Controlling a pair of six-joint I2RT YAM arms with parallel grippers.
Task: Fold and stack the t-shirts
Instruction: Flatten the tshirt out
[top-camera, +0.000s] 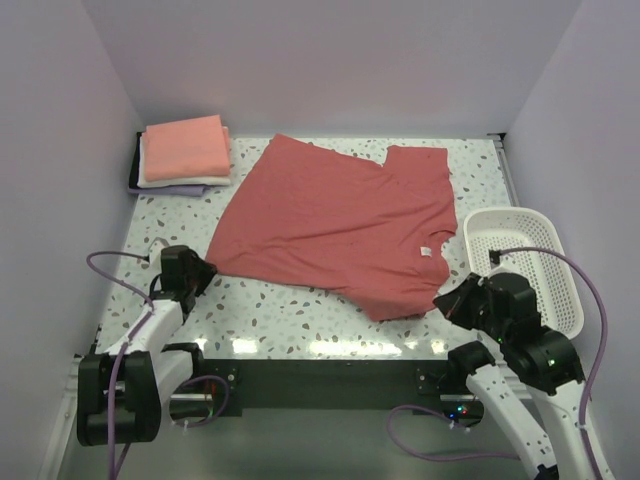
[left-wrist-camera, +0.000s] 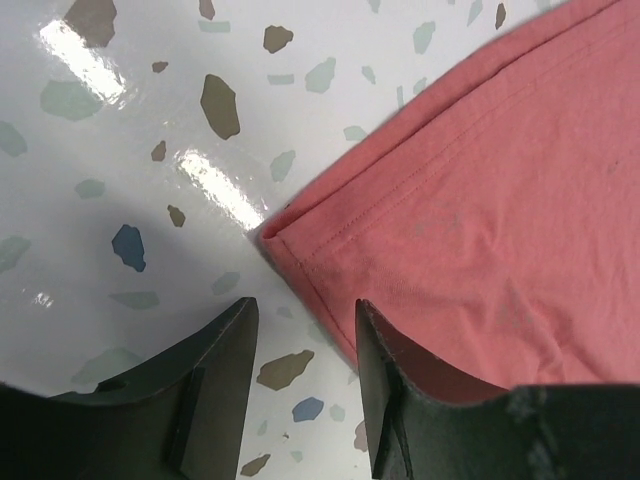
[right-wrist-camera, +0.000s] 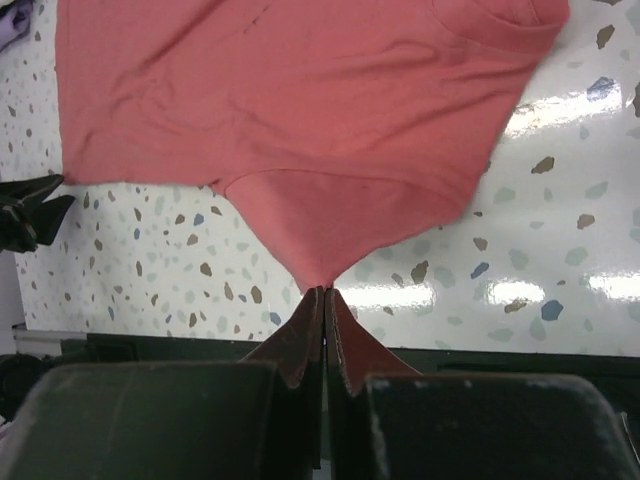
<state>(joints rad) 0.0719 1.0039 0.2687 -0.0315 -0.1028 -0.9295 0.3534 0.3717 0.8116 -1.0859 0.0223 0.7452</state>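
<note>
A dusty-red t-shirt (top-camera: 340, 220) lies spread flat on the speckled table, its white neck label (top-camera: 428, 251) at the right. My right gripper (right-wrist-camera: 325, 291) is shut on the tip of the shirt's near sleeve (right-wrist-camera: 320, 235), seen in the top view at the shirt's lower right (top-camera: 440, 300). My left gripper (left-wrist-camera: 305, 315) is open at the shirt's lower-left hem corner (left-wrist-camera: 285, 232); one finger (left-wrist-camera: 390, 370) lies over the hem edge, the other on bare table. Folded shirts are stacked at the back left: salmon-pink (top-camera: 185, 145) on top, white (top-camera: 190, 181) under it, lavender (top-camera: 170, 189) at the bottom.
A white plastic lattice basket (top-camera: 520, 262) stands at the right edge, just behind my right arm. Pale walls close in the table on the left, back and right. The table's dark front edge (top-camera: 320, 375) runs between the arm bases.
</note>
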